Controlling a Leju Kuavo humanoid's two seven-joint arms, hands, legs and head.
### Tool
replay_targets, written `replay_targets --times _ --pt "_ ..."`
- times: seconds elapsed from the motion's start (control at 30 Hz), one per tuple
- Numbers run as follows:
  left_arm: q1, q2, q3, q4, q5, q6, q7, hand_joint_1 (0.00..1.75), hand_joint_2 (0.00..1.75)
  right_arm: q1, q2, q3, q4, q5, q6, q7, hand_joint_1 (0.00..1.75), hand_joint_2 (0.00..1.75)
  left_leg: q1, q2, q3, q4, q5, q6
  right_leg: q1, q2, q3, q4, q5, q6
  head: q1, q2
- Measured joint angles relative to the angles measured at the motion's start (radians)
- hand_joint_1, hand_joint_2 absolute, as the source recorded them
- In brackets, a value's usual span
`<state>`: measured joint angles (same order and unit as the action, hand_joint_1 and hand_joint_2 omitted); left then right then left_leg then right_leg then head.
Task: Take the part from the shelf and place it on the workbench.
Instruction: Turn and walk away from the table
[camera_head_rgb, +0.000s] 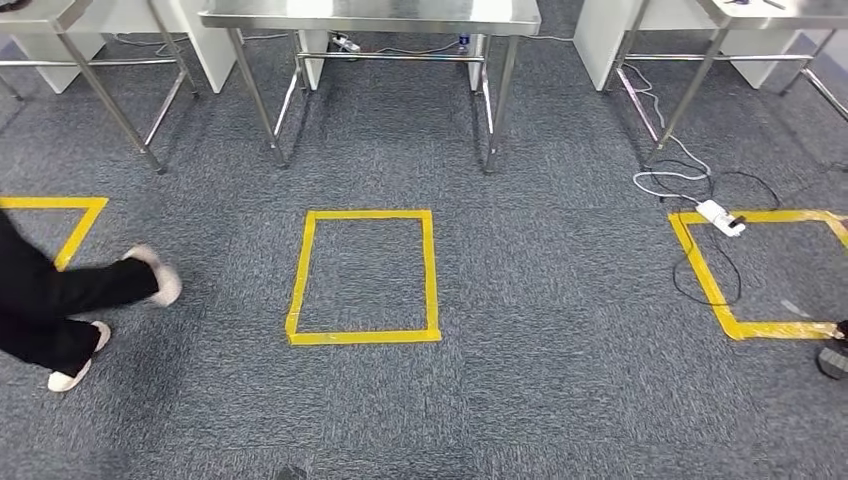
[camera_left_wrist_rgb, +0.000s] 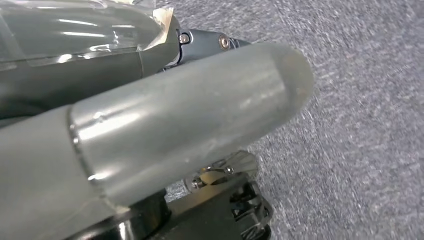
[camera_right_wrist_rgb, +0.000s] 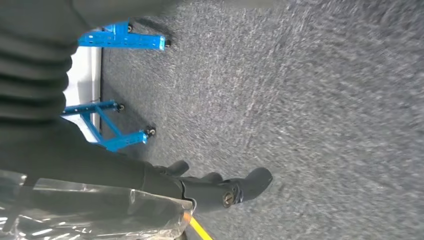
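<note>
A steel workbench (camera_head_rgb: 370, 15) stands straight ahead across the carpet, with two more tables beside it. My left hand (camera_left_wrist_rgb: 165, 115) hangs over the floor, its thick grey thumb lying across the left wrist view and a dark finger (camera_left_wrist_rgb: 205, 40) stretched out behind it, with nothing held that I can see. My right hand (camera_right_wrist_rgb: 220, 190) also hangs low, its dark fingers extended and holding nothing. The shelf's blue wheeled feet (camera_right_wrist_rgb: 120, 40) stand on the carpet beyond the right hand.
A yellow tape square (camera_head_rgb: 365, 277) marks the floor ahead, with others at the left (camera_head_rgb: 70, 215) and right (camera_head_rgb: 760, 275). A person's legs (camera_head_rgb: 70, 300) step in at the left. A white power strip (camera_head_rgb: 720, 216) and cables lie at the right.
</note>
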<state>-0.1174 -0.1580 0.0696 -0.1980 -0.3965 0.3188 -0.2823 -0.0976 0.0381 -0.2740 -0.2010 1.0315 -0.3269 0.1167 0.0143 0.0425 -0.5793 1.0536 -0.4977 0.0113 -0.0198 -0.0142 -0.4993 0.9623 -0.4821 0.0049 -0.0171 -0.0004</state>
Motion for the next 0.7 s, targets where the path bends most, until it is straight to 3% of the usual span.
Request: replay_targets --times 0.1,0.13,0.17,0.2,0.27,0.3,0.37,0.43,0.5,0.53,0.6,0.63,0.67,0.7 --pt "0.004 0.002 -0.001 0.000 -0.001 0.001 0.000 0.00 0.00 0.000 0.002 -0.001 0.000 0.001 0.000 0.000 0.00 0.00 0.003 -0.039 -0.080 0.195 -0.105 -0.007 0.001 0.017 -0.011 0.002 0.011 -0.014 -0.001 0.000" --pt "0.005 0.002 -0.002 0.000 -0.001 0.001 0.001 0.00 0.00 0.001 0.002 -0.001 0.000 0.001 0.000 0.000 0.00 0.00 0.004 -0.042 -0.094 0.234 -0.115 -0.009 0.002 0.025 -0.015 0.005 0.012 -0.015 -0.001 0.000" --pt "0.006 0.003 -0.003 0.000 -0.002 0.001 0.001 0.00 0.00 0.003 0.003 -0.002 0.000 0.001 0.000 0.000 0.00 0.00 0.005 -0.043 -0.089 0.233 -0.104 -0.010 0.002 0.034 -0.019 0.009 0.013 -0.014 -0.001 0.000" --pt "0.007 0.004 -0.004 0.000 -0.002 0.001 0.001 0.00 0.00 0.003 0.003 -0.002 0.000 0.001 0.000 0.000 0.00 0.00 0.008 -0.046 -0.065 0.191 -0.075 -0.010 0.001 0.044 -0.022 0.014 0.013 -0.013 -0.002 0.000" --pt "0.006 0.006 -0.006 0.000 -0.004 0.002 0.002 0.00 0.00 0.001 0.004 -0.002 0.000 0.001 -0.001 0.000 0.00 0.00 0.015 -0.075 0.006 0.056 -0.018 -0.009 0.003 0.064 -0.031 0.030 0.012 -0.010 -0.002 0.000" --pt "0.006 0.006 -0.006 0.000 -0.005 0.003 0.002 0.00 0.00 -0.001 0.005 -0.003 0.000 0.001 -0.001 0.000 0.00 0.00 0.017 -0.091 0.029 0.008 -0.004 -0.007 0.006 0.074 -0.039 0.037 0.012 -0.006 -0.001 0.000" --pt "0.006 0.007 -0.008 0.000 -0.008 0.004 0.002 0.00 0.00 -0.003 0.006 -0.005 0.000 0.001 -0.001 0.000 0.00 0.00 0.013 -0.103 0.036 -0.022 -0.004 0.000 0.009 0.090 -0.057 0.044 0.017 0.009 0.000 0.000" --pt "0.005 0.006 -0.008 0.000 -0.011 0.004 0.002 0.00 0.00 0.000 0.005 -0.008 0.000 0.001 -0.002 0.000 0.00 0.00 0.009 -0.083 0.032 -0.028 0.007 0.016 0.009 0.098 -0.072 0.044 0.024 0.025 0.000 0.000" --pt "0.003 0.004 -0.010 0.000 -0.012 0.004 0.002 0.00 0.00 0.002 0.004 -0.011 0.000 0.001 -0.002 0.000 0.00 0.00 0.010 -0.062 0.031 -0.040 0.019 0.034 0.008 0.071 -0.097 0.087 0.001 0.030 0.003 0.000" --pt "0.003 0.004 -0.010 0.000 -0.012 0.004 0.002 0.00 0.00 0.001 0.004 -0.012 0.000 0.001 -0.002 0.000 0.00 0.00 0.010 -0.050 0.029 -0.043 0.022 0.039 0.006 0.050 -0.120 0.138 -0.026 0.028 0.005 0.000" --pt "0.004 0.004 -0.012 0.000 -0.013 0.004 0.003 0.00 0.00 0.000 0.005 -0.015 0.000 0.001 -0.002 0.000 0.00 0.00 0.009 -0.027 0.023 -0.044 0.026 0.043 0.005 0.030 -0.183 0.273 -0.086 0.029 0.009 0.000" --pt "0.004 0.004 -0.012 0.000 -0.013 0.004 0.004 0.00 0.00 0.001 0.005 -0.016 0.000 0.001 -0.001 0.000 0.00 0.00 0.008 -0.015 0.019 -0.044 0.027 0.043 0.004 0.028 -0.201 0.319 -0.101 0.034 0.010 0.000" --pt "0.005 0.004 -0.012 0.000 -0.013 0.004 0.004 0.00 0.00 0.003 0.005 -0.016 0.001 0.001 -0.001 0.000 0.00 0.00 0.007 -0.004 0.017 -0.043 0.029 0.042 0.003 0.026 -0.199 0.328 -0.102 0.040 0.010 0.000" --pt "0.005 0.004 -0.012 0.000 -0.013 0.005 0.005 0.00 0.00 0.004 0.005 -0.016 0.001 0.002 -0.001 0.000 0.00 0.00 0.007 0.006 0.016 -0.043 0.030 0.040 0.002 0.021 -0.175 0.293 -0.087 0.048 0.010 0.000"
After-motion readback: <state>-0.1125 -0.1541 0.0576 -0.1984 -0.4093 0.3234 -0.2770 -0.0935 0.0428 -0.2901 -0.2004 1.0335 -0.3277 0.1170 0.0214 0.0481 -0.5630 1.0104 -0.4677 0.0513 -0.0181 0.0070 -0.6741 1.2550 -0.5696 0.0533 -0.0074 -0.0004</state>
